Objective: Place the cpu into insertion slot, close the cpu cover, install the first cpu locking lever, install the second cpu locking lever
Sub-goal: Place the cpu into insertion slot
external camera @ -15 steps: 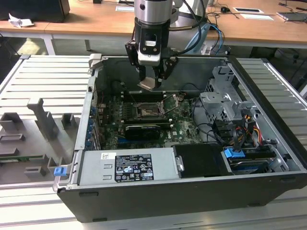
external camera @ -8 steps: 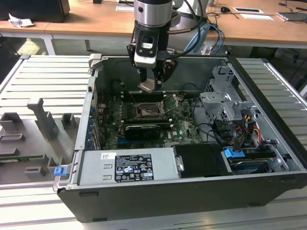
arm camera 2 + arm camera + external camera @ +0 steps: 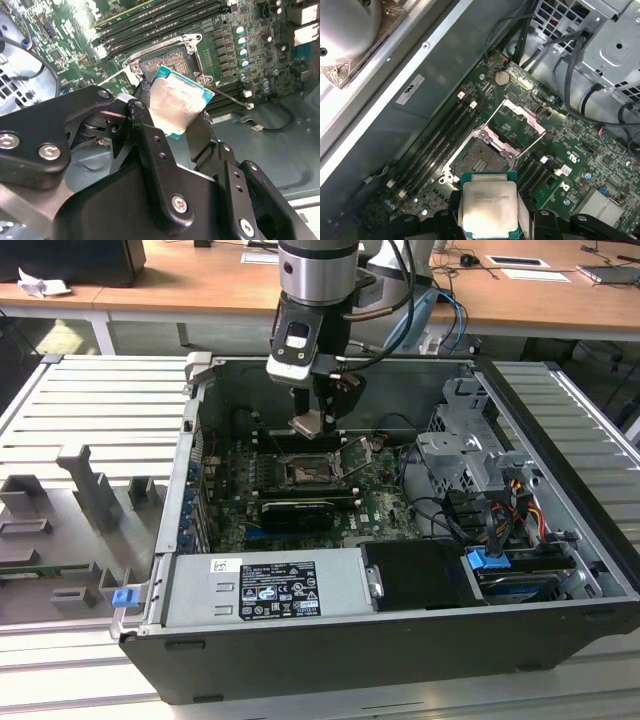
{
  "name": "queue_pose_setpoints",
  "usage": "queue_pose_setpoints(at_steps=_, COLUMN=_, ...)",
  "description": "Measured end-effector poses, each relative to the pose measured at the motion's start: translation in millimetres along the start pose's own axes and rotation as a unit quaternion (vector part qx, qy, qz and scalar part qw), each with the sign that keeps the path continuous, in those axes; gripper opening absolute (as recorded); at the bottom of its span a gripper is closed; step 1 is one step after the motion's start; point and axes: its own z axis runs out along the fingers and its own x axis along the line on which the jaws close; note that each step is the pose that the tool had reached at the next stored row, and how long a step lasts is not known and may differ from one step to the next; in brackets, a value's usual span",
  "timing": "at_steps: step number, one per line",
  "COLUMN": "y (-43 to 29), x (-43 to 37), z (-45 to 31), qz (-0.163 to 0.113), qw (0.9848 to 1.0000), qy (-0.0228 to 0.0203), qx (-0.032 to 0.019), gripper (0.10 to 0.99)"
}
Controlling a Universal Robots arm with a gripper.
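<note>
Open computer case [image 3: 400, 645] lies on its side on a ribbed grey tabletop [image 3: 90, 400], motherboard facing up. The arm reaches down into it from the far side.

Hand [image 3: 309, 427] is closed on the cpu [image 3: 308, 424], gripping it by two opposite edges, metal top visible. In both wrist views the black fingers [image 3: 144, 125] press against the sides of the cpu [image 3: 175, 102], which has a silvery-tan lid and a green rim. In the first wrist view the cpu [image 3: 487, 202] sits between the fingers [image 3: 447, 220] of the hand [image 3: 490, 220].

The cpu is in the air above the board, apart from the insertion slot [image 3: 306, 472] and not seated. The slot [image 3: 480, 161] is bare, its dark contact field exposed. In the second wrist view the slot [image 3: 167, 62] lies just beyond the held chip.

The cpu cover [image 3: 525, 116] is swung open, tilted up off the slot on the side away from the memory slots [image 3: 445, 137]. A thin locking lever [image 3: 234, 98] sticks out beside the slot, unlatched.

Power supply [image 3: 265, 590] sits at the near edge of the case. Drive cage [image 3: 470, 450] with cables is at the exterior view's right. A coin battery [image 3: 502, 77] lies on the board past the cover.
</note>
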Motion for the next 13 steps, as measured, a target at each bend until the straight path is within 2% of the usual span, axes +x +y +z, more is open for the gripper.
queue_pose_setpoints(at_steps=3, y=-0.1, x=-0.1, z=1.0, qz=0.021, qw=0.9998, qy=-0.0019, qx=-0.0003, gripper=0.529)
queue_pose_setpoints(at_steps=6, y=-0.2, x=-0.1, z=2.3, qz=0.028, qw=0.9996, qy=-0.003, qx=0.0, gripper=0.529)
queue_pose_setpoints(at_steps=13, y=-0.1, x=-0.2, z=2.8, qz=0.051, qw=0.9987, qy=-0.0087, qx=0.0024, gripper=0.529)
